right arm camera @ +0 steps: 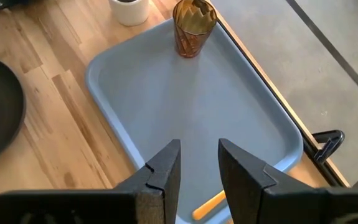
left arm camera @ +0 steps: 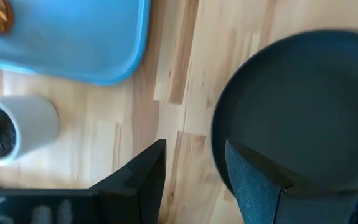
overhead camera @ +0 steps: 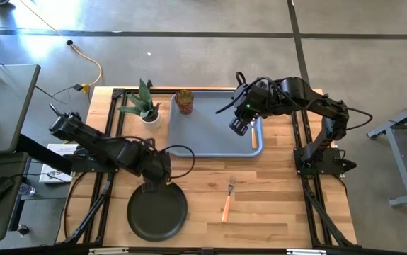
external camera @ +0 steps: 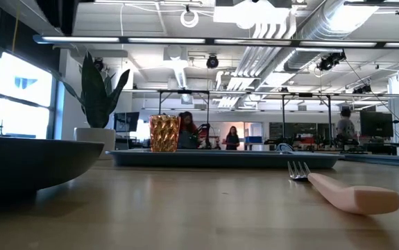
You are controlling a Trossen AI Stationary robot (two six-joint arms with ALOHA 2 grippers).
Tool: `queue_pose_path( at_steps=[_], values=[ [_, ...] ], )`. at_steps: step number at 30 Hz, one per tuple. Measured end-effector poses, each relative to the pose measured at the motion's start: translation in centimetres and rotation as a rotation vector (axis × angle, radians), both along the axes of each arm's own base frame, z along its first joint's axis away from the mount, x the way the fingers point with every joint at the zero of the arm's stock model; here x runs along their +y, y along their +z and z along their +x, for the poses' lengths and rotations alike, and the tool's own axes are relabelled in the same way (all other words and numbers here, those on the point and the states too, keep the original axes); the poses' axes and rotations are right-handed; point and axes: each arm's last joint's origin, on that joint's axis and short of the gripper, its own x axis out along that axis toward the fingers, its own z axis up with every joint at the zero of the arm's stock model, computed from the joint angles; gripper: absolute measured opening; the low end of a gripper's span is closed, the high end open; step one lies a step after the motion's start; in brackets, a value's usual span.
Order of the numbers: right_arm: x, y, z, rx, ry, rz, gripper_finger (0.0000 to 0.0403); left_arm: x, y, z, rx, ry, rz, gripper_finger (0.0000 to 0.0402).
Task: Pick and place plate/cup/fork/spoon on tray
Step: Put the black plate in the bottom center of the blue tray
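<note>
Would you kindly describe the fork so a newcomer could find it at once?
Start at the tray, then look to the bare wood in front of it. The fork lies there alone, right of the plate. It has metal tines and an orange handle.

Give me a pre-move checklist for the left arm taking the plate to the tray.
1. Left gripper open and empty: ok.
2. Left gripper lined up at the plate rim, one finger over the edge: ok.
3. Plate clear of the fork on the table: ok.
4. Bare room on the tray for the plate, with the cup in its far corner and the spoon at its right edge: ok.
5. Right gripper out of the drop area: not ok, it hangs open over the tray's right side.
</note>
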Motion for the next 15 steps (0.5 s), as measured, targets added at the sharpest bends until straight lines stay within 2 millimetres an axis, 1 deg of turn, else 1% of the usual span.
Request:
queue_pose_path(
  at_steps=[4, 8, 12, 15],
  values=[
    [0.0, 0.0, 0.0, 0.005, 0.011, -0.006, 0.0099, 0.1, -2.1, -0.6, 0.027, 0.04, -0.016, 0.0154],
    [0.0, 0.0, 0.0, 0.006, 0.013, -0.008, 0.0099, -0.1, -4.1, -1.1, 0.051, 0.031, -0.047, 0.0154],
    [0.0, 0.0, 0.0, 0.006, 0.013, -0.008, 0.0099, -0.2, -5.7, -1.6, 0.064, 0.018, -0.062, 0.0154],
    [0.0, 0.0, 0.0, 0.006, 0.013, -0.008, 0.0099, -0.3, -6.8, -1.6, 0.069, 0.007, -0.092, 0.0154]
  ],
)
